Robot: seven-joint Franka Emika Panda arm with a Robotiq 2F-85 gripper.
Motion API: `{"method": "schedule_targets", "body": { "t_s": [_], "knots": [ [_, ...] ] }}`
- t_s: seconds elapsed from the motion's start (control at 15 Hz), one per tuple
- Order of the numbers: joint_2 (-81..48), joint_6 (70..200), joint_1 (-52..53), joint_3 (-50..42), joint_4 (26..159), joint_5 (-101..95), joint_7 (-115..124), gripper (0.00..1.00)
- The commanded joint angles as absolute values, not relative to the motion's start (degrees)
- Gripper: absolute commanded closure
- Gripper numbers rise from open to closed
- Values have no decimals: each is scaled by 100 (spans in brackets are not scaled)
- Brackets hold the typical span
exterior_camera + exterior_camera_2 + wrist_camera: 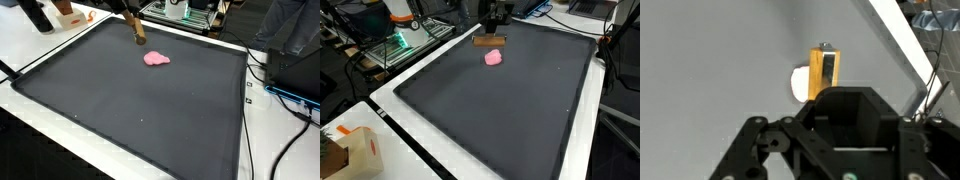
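Wrist view: gripper (845, 105) holding wooden roller (825, 70) (pink lump (156, 59) beside).

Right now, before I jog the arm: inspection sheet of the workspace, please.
Surface: dark mat on a white table; flat, no spills seen.
Job's things: wooden roller held in the gripper above the mat; pink lump close beside it, contact unclear.
Clutter: cardboard box on a table corner, off the mat.
Grippers: gripper holding the wooden roller.
Cables: black cables beside the mat, off its edge.
Surroundings: equipment with green lights beyond the table.
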State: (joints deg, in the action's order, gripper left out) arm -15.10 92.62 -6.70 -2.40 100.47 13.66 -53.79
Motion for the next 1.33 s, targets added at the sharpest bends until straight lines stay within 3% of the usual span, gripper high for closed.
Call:
{"method": "schedule_targets", "body": {
  "t_s": [0.0,1.27],
  "knots": [
    [-2210,8499,-1043,-218,9264,1791,-5733,77],
    [-3345,8301,-1680,-117,8497,2423,-5819,77]
  ]
}}
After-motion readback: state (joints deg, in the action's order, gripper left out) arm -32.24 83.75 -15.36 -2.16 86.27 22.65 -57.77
